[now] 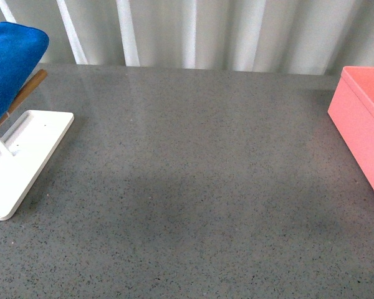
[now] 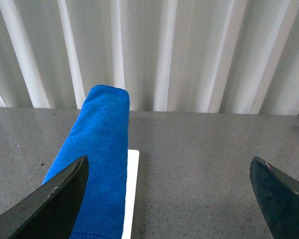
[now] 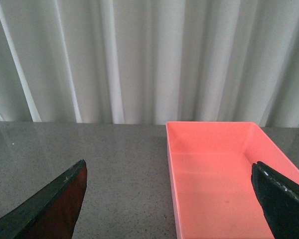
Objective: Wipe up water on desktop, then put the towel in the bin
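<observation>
Nearest, the desktop (image 1: 193,187) runs bare and speckled across the front view. A faintly darker patch sits in its near middle, but I cannot tell whether that is water or shadow. Neither arm shows in that view.

Each wrist camera shows its own claw. The left gripper (image 2: 168,164) has its fingers spread wide with nothing between them, and so does the right gripper (image 3: 168,167).

Further out on the left stands the white base (image 1: 25,156). From it a wooden rod (image 1: 28,90) rises at a slant, and the towel (image 1: 9,62) hangs folded over the rod, clear of the desktop. The left wrist view faces it, with the blue fold just beyond one finger. On the right, at about the same depth, is the bin (image 1: 355,134), open-topped and apparently empty in the right wrist view. A pale pleated curtain (image 1: 193,31) closes the far side.

Nothing has been picked up yet, so fetching the towel looks like the step in hand. The likeliest slip is closing on the rod as well as the cloth, or pulling sideways, which could drag or tip the stand. The spill is also hard to make out, so a wipe could miss it.
</observation>
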Motion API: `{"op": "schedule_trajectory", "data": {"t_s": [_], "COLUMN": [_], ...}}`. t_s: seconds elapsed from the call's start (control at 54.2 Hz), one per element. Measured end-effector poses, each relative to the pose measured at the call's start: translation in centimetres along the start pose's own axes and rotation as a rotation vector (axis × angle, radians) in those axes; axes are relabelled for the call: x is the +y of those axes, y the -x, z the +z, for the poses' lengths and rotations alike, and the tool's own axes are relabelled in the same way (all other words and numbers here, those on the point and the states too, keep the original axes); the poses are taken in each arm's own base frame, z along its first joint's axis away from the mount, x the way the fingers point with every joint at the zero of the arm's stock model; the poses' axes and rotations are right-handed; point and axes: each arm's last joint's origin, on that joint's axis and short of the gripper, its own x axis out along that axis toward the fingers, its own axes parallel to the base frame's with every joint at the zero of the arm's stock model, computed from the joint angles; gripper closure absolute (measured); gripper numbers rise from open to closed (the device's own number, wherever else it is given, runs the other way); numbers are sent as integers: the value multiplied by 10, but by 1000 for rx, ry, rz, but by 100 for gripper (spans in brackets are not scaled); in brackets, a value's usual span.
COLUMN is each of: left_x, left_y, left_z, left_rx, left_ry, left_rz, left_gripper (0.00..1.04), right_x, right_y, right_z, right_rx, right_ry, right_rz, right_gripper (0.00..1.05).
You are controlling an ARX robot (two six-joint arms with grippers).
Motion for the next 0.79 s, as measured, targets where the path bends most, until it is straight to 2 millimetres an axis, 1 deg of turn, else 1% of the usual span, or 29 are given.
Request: {"op": "schedule_trajectory", "data": {"t_s": [0.037, 0.092, 0.148, 0.221, 0.277, 0.313, 0.332, 0.387, 0.406, 0.443, 0.479, 0.498, 0.516, 0.553, 0.572, 0.609, 0.627, 0.701, 0.719, 0.756, 0.793], "left_x": [0, 0, 0, 1, 1, 1, 1, 1, 2, 2, 2, 2, 2, 3, 3, 4, 4, 6, 7, 9, 12], "left_y": [-1, -3, -9, -18, -28, -41, -49, -76, -89, -107, -137, -147, -152, -174, -179, -201, -206, -244, -256, -274, -286], "left_z": [-2, -3, -2, 4, 16, 33, 44, 67, 76, 85, 92, 93, 94, 95, 95, 94, 93, 85, 81, 73, 68], "left_rx": [116, 246, 294, 289, 252, 202, 173, 129, 123, 133, 180, 199, 210, 263, 275, 312, 322, 421, 459, 524, 559], "left_ry": [49, 105, 141, 150, 148, 138, 127, 109, 103, 90, 75, 71, 72, 73, 69, 32, 23, -49, -67, -92, -115], "left_rz": [64, 136, 161, 170, 175, 163, 160, 132, 116, 111, 79, 59, 51, 16, 14, 32, 36, 25, 23, 19, 34], "left_gripper": [7, 7, 7, 7, 7, 7, 7, 7, 7, 7, 7, 7, 7, 7, 7, 7, 7, 7, 7, 7, 7], "right_x": [0, 0, 0, 0, 0, 0, 0, 0, 0, 0, 0, 0, 0, 0, 0, 0, 0, 0, 0, 0, 0], "right_y": [0, 0, 0, 0, 0, 0, 0, 0, 0, 0, 0, 0, 0, 0, 0, 0, 0, 0, 0, 0, 0], "right_z": [0, 0, 0, 0, 0, 0, 0, 0, 0, 0, 0, 0, 0, 0, 0, 0, 0, 0, 0, 0, 0], "right_rx": [0, 0, 0, 0, 0, 0, 0, 0, 0, 0, 0, 0, 0, 0, 0, 0, 0, 0, 0, 0, 0], "right_ry": [0, 0, 0, 0, 0, 0, 0, 0, 0, 0, 0, 0, 0, 0, 0, 0, 0, 0, 0, 0, 0], "right_rz": [0, 0, 0, 1, -1, 0, 1, 0, 0, 0, 0, 0, 0, 0, 0, 0, 0, 0, 0, 0, 0], "right_gripper": [7, 7, 7, 7, 7, 7, 7, 7, 7, 7, 7, 7, 7, 7, 7, 7, 7, 7, 7, 7, 7]}}
